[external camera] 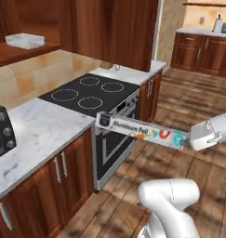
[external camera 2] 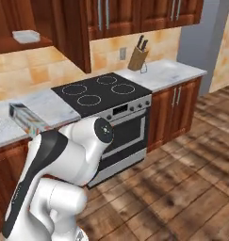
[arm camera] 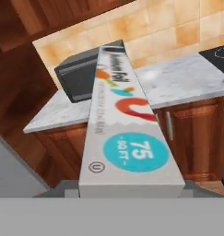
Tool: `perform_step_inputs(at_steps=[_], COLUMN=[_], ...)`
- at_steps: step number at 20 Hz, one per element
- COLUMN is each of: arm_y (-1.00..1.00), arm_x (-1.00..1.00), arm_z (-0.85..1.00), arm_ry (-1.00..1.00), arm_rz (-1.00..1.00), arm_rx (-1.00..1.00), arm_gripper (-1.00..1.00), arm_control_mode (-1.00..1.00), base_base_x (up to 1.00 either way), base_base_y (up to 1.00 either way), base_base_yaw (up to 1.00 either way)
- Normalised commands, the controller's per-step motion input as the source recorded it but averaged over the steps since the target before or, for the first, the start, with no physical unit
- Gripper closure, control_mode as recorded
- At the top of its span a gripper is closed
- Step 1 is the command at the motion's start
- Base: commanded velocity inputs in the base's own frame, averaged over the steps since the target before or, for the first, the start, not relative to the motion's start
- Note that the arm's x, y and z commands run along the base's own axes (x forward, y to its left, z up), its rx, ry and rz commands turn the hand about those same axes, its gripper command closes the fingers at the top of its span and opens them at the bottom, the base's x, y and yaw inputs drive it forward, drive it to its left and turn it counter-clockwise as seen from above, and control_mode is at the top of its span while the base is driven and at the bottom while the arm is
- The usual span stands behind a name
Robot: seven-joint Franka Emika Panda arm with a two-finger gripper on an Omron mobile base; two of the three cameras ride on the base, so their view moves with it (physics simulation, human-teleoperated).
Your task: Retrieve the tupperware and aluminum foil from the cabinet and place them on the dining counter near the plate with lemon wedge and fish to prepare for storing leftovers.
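Claw (external camera: 186,140) holds the aluminum foil (external camera: 140,130) by its teal end, jaws partly apart and pressed against the box's width. In the left base view the box sticks out level from the claw toward the left, its black end hanging in the air in front of the stove (external camera: 93,93) and just off the edge of the marble bench (external camera: 40,128). The box touches neither the bench nor the stove; below it is the oven front and the wooden floor (external camera: 189,93).

Hand view: the foil box runs straight away from the claw, long axis in line with the fingers. The near end with the teal round mark sits between the jaws, and the far end points at the toaster oven (arm camera: 76,76) standing on the bench by the tiled wall.

Right base view: the arm's elbow hides the near end of the box; the black end (external camera 2: 21,115) pokes out on the left, over the bench edge left of the stove.

Tupperware (external camera: 25,40) lies flat on the shelf board of the cabinet (external camera: 26,51), upper left, well apart from the claw and the foil. Same container at upper left in the right base view (external camera 2: 26,36).

Knife block (external camera 2: 138,57) stands on the bench to the right of the stove.
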Motion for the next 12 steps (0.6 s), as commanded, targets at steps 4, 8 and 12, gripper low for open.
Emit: perform_step_inputs(at_steps=[4, 8, 12], arm_y=[0.0, 0.0, 0.0], arm_x=[0.0, 0.0, 0.0], arm_z=[0.0, 0.0, 0.0], arm_ry=[0.0, 0.0, 0.0], arm_rz=[0.0, 0.0, 0.0], arm_rx=[0.0, 0.0, 0.0], arm_gripper=[1.0, 1.0, 1.0], arm_control_mode=[1.0, 1.0, 1.0], base_base_x=[0.0, 0.0, 0.0], base_base_y=[-0.13, -0.22, -0.2], base_base_yaw=[-0.94, -0.92, -0.95])
